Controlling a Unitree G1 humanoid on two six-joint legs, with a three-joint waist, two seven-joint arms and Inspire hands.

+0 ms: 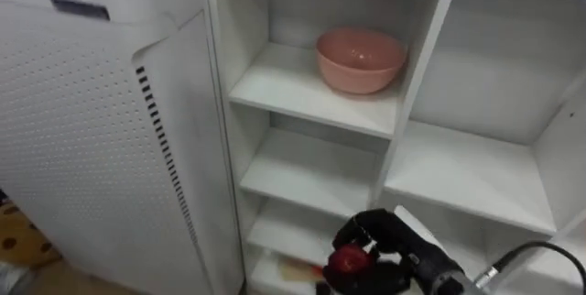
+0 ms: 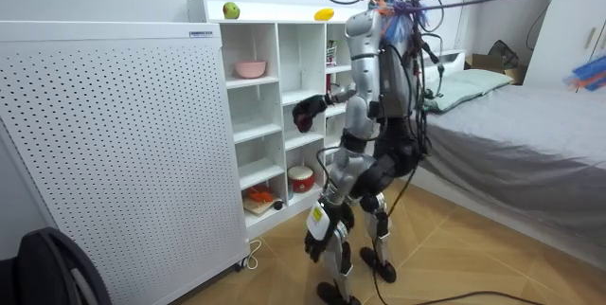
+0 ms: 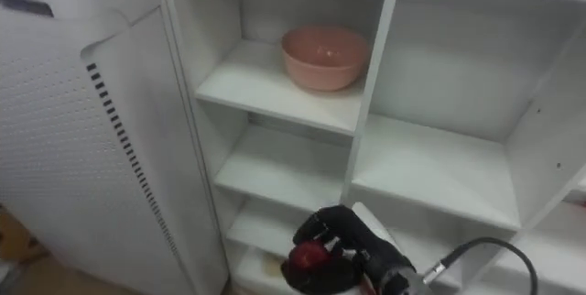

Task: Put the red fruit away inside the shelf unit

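Note:
My right hand (image 1: 389, 240) is at mid-height in front of the white closet (image 1: 293, 89), its dark fingers curled round a small red fruit (image 1: 348, 260). It is level with the middle shelves, at the post between two columns. A pink bowl (image 1: 361, 59) sits on the upper shelf of the left column, well above the hand. In the room view I stand facing the closet (image 2: 267, 116) with the right hand (image 2: 308, 114) raised toward its middle shelves. My left hand (image 2: 318, 232) hangs by my thigh. A green fruit (image 2: 230, 9) and a yellow fruit (image 2: 324, 14) lie on the closet's top.
A tall white perforated cabinet (image 1: 82, 130) stands close against the closet's left side. Lower shelves hold a red and white pot (image 2: 301, 179) and some flat things. A bed (image 2: 530, 125) lies behind me at the room view's right. Wooden floor spreads around my feet.

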